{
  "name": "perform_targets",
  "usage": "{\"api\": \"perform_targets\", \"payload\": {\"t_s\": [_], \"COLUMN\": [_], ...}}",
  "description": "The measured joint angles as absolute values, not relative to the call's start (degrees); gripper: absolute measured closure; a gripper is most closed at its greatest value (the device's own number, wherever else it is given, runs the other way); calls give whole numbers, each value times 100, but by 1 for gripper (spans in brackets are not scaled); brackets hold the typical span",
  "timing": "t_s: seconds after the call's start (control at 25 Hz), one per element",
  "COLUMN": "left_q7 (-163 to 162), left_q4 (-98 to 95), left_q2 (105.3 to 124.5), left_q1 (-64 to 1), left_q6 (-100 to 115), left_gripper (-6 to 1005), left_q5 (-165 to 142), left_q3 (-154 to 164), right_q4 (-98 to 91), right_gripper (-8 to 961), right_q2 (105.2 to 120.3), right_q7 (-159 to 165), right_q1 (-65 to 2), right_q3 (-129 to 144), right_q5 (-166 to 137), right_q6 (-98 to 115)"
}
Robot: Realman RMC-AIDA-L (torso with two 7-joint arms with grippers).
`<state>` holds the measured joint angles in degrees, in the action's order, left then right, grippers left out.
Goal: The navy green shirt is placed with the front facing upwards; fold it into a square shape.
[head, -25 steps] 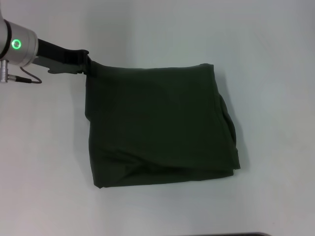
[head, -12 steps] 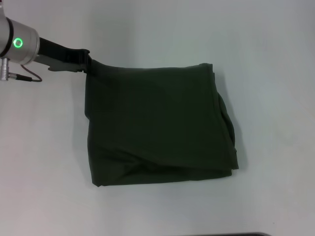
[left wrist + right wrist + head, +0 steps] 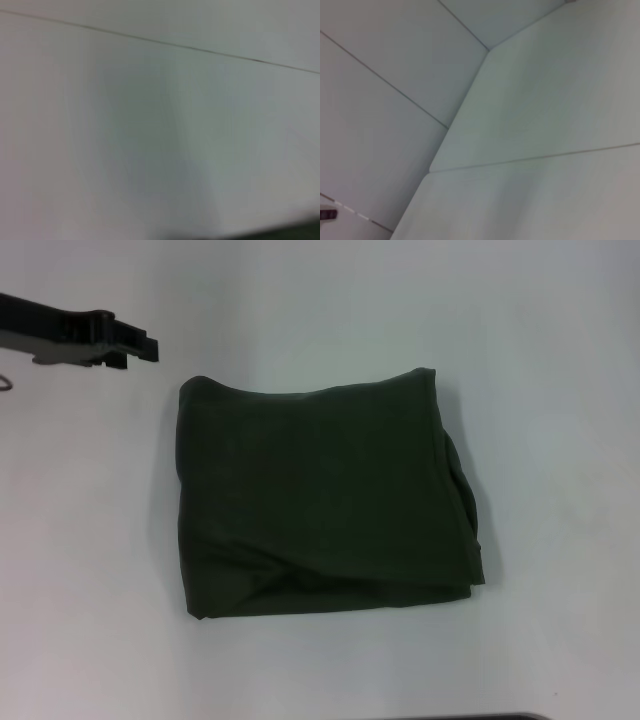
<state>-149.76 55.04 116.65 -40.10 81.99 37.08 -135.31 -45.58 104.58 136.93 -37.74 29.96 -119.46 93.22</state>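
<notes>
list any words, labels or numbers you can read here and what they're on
None can be read.
The shirt lies folded on the table with only plain dark green cloth showing: no lettering, no label.
The left gripper, beside the shirt's far left corner, bears no marking.
Both wrist views show only bare pale surfaces.

Plain white table (image 3: pixel 330 300), matte, lit pretty evenly with only soft shadows. A thin dark strip runs along its near edge (image 3: pixel 450 717). Beyond the table, the right wrist view shows pale panels (image 3: pixel 385 60) with thin dark seams meeting at a corner.
</notes>
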Motion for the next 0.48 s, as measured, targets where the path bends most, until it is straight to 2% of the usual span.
{"api": "perform_targets", "payload": {"t_s": [0.08,0.28,0.48], "left_q7": [-14860,-14749,-14715], "left_q4": [5678,5743,5678], "left_q2": [11644,11540,11424], "left_q1": [-3938,-3863,-3718], "left_q6": [8819,9860,10581], "left_gripper": [614,377,359], "left_q5": [3863,4203,4737], "left_q3": [-13761,-14277,-14634], "right_q4": [-4566,-4610,-4613], "right_gripper": [22,22,22], "right_q2": [10453,10433,10432], "right_q7": [13738,14091,14186], "right_q1": [-3779,-3877,-3957], "right_q3": [3030,3291,3509], "right_q5": [-11985,-12281,-12483], "right_q6": [9358,9471,9682]}}
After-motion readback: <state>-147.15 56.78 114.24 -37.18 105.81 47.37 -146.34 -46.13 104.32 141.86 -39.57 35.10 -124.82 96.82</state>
